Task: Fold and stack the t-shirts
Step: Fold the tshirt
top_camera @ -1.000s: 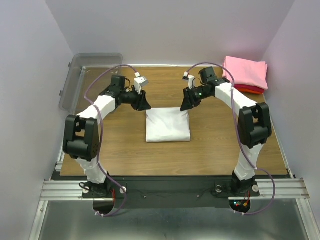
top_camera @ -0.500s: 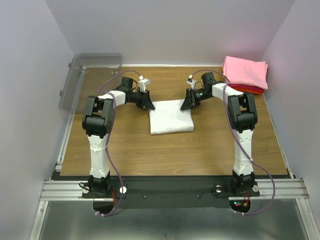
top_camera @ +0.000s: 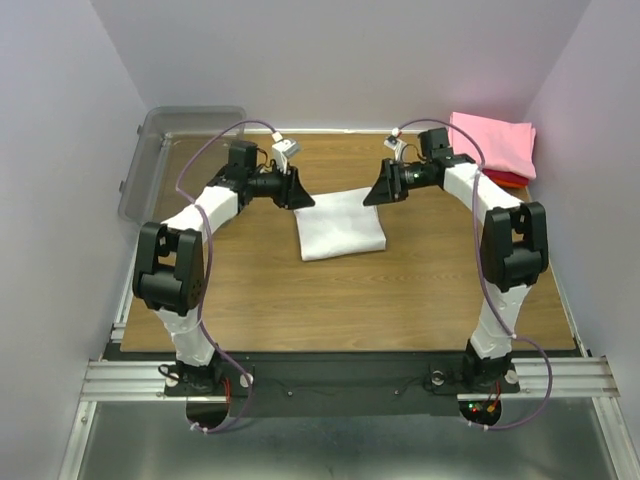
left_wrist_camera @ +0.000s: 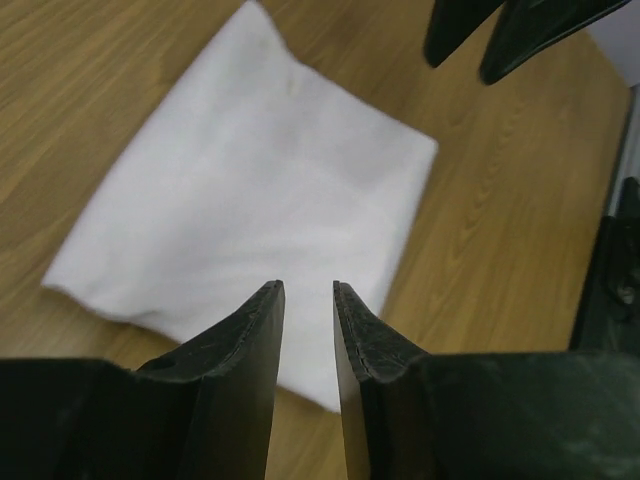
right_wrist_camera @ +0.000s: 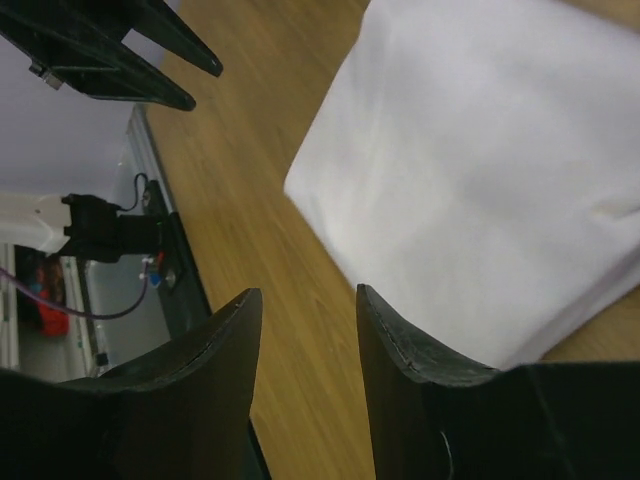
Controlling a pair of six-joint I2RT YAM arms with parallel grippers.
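Three folded t-shirts are seen on the wood-grain surface (top_camera: 400, 290). The white t-shirt (top_camera: 340, 223) is laid near the middle as a smooth, soft, roughly rectangular packet, set slightly askew to the surface's edges. The pink t-shirt (top_camera: 492, 143) is stacked as a neat, flat square in the far right corner, on top of the red t-shirt (top_camera: 508, 181), of which only a thin strip is shown along the near edge. A clear grey plastic bin (top_camera: 180, 150) with rounded corners is placed at the far left corner, partly beyond the surface's edge.

The left pincer (left_wrist_camera: 308, 290) is held at the far left corner of the white t-shirt, its matte black, tapered fingers (left_wrist_camera: 240, 350) parted by a narrow gap with nothing between them. The right pincer (right_wrist_camera: 305, 295) is held at the far right corner of the same shirt, its curved black fingers parted somewhat wider, and nothing is gripped there either. Whether the tips of either pincer are touching the cloth cannot be told. The two pincers are pointed towards each other across the shirt.
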